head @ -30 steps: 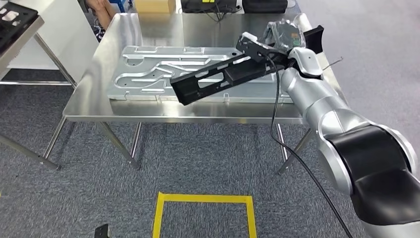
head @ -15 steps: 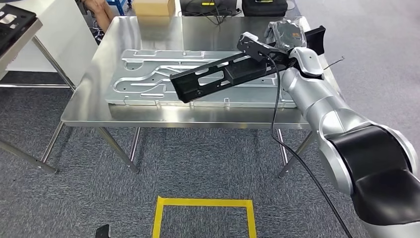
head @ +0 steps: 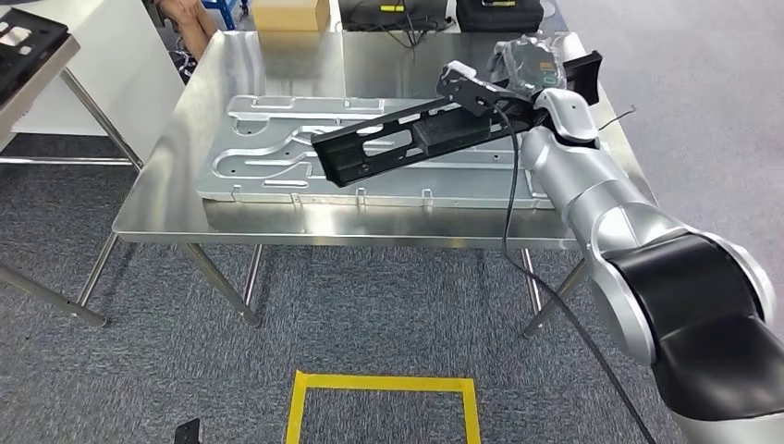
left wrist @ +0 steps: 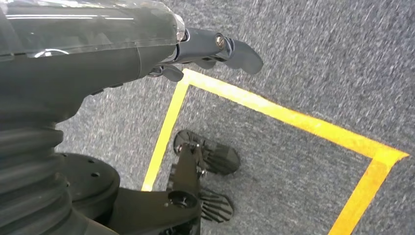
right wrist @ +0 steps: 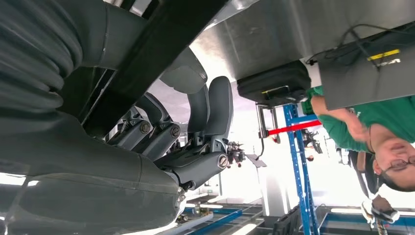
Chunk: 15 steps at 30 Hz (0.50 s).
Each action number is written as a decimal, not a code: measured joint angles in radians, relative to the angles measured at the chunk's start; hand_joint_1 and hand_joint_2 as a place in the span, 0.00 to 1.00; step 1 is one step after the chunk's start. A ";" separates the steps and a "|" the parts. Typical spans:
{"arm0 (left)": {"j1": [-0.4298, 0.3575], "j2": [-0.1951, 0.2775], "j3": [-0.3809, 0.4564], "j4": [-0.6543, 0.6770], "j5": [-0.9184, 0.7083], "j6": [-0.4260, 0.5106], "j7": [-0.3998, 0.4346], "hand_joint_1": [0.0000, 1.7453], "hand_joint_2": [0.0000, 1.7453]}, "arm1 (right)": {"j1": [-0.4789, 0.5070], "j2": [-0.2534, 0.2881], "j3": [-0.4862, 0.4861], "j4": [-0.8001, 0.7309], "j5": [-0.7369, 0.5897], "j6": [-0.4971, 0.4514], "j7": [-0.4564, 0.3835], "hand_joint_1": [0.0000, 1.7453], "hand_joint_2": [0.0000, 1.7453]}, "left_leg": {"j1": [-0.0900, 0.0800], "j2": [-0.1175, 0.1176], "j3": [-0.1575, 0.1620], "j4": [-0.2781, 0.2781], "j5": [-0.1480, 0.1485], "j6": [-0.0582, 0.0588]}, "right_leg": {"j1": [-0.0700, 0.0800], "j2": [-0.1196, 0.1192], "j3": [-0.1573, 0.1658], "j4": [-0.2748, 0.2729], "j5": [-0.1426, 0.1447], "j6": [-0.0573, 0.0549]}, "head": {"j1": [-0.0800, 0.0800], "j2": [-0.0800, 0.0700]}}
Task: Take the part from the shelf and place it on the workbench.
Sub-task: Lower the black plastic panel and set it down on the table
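A long black slotted part [head: 398, 146] hangs tilted over the steel workbench [head: 176, 208], just above a big silver stamped panel [head: 268, 157] lying on it. My right hand [head: 522, 104] grips the part's far right end. In the right wrist view the dark fingers [right wrist: 210, 110] wrap around the black part [right wrist: 161, 44]. My left hand [left wrist: 215, 46] hangs above the grey carpet with nothing in it, its fingers apart.
A bagged item [head: 534, 57], a cardboard box [head: 288, 13] and black cases [head: 495, 11] sit along the workbench's far side. A shelf corner [head: 28, 42] shows at far left. Yellow floor tape [head: 384, 381] marks a square. A person in green [right wrist: 364, 115] stands beyond the table.
The black part has hardly moved over the panel, still in my right hand. The whole view has shifted slightly.
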<state>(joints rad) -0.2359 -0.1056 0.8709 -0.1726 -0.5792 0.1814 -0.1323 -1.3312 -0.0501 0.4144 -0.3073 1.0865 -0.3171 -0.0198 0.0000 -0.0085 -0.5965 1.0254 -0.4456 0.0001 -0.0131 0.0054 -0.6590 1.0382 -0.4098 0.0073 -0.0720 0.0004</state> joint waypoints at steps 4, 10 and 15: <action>0.001 0.000 0.001 0.000 -0.001 0.004 -0.005 0.00 1.00 | -0.003 0.000 -0.002 -0.002 0.001 0.000 0.002 1.00 1.00 | 0.005 0.003 -0.049 0.112 -0.058 -0.020 | -0.006 0.000 0.016 -0.008 -0.007 -0.021 | 0.000 0.000; 0.004 -0.004 0.007 0.003 -0.003 0.010 -0.005 0.00 1.00 | 0.000 0.000 -0.003 0.000 0.003 0.006 0.003 1.00 1.00 | 0.010 0.003 -0.132 0.192 -0.010 -0.020 | -0.003 0.005 0.045 -0.007 -0.030 -0.023 | 0.000 0.000; 0.001 -0.005 0.011 0.003 -0.004 0.011 -0.006 0.00 1.00 | -0.004 -0.003 -0.011 0.000 0.003 0.009 0.003 1.00 1.00 | 0.000 0.005 -0.044 -0.004 0.050 0.005 | 0.001 0.008 0.056 -0.011 -0.043 -0.001 | 0.000 0.000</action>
<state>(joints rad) -0.2351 -0.1109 0.8817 -0.1698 -0.5829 0.1926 -0.1386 -1.3354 -0.0526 0.4032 -0.3073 1.0897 -0.3083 -0.0172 -0.0004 -0.0038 -0.6407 1.0216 -0.3957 0.0048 -0.0117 0.0133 -0.6028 1.0268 -0.4524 0.0066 -0.0720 0.0004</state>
